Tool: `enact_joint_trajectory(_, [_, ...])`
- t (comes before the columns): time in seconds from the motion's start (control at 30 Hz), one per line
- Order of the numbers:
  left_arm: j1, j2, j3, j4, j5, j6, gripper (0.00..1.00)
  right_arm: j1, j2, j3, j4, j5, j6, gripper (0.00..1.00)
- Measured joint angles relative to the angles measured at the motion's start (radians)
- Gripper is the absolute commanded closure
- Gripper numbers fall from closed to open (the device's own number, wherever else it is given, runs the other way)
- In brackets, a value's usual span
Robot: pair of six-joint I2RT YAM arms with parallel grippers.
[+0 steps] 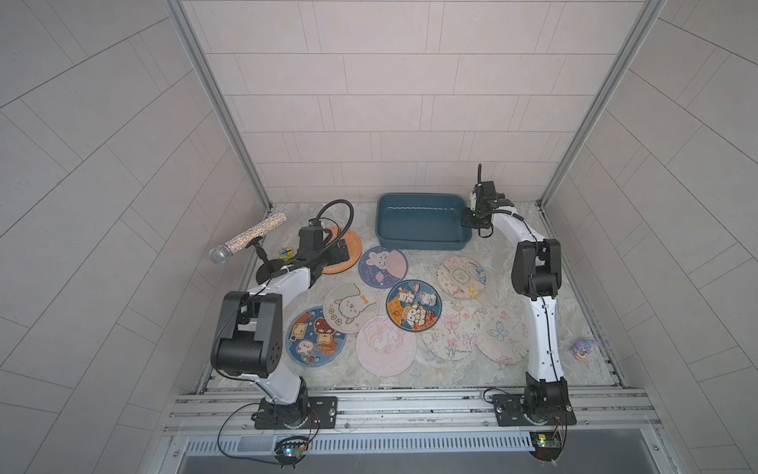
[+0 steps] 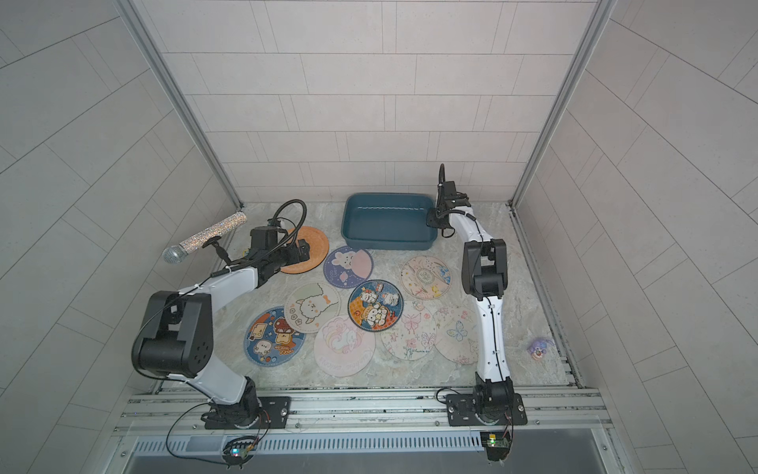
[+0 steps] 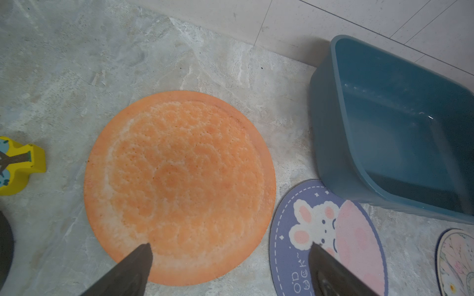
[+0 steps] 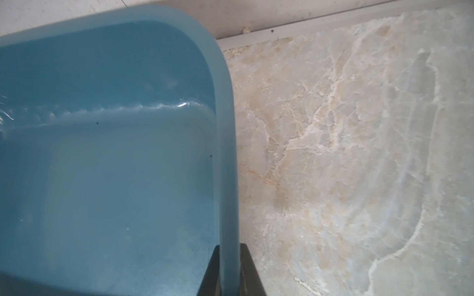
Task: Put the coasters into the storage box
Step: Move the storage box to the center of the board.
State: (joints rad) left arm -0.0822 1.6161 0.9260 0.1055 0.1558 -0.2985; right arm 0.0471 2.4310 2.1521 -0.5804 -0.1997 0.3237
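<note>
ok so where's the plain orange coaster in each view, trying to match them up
In a top view: orange coaster back left, just left of the storage box.
In a top view: the coaster at the same back-left spot.
Left wrist: fills the middle, under the open left gripper.
Right wrist: not in it; only the box rim, pinched by the right gripper.
Shared landmark: the storage box, in all four views.

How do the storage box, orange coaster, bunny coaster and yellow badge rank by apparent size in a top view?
Largest: storage box
Then orange coaster and bunny coaster, alike; the orange is partly hidden.
Smallest: yellow badge
</note>
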Motion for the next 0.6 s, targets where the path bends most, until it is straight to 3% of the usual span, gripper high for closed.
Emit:
enact_joint_trajectory(0.53, [0.000,0.000,0.000,-0.002,-0.004,0.000,0.00,0.003,-0.002,-0.014,0.018,0.040,0.044,0.99])
enact_joint_trajectory(0.6, [-0.002,0.000,0.000,-0.002,-0.005,0.000,0.00,0.003,-0.003,-0.017,0.021,0.040,0.044,0.82])
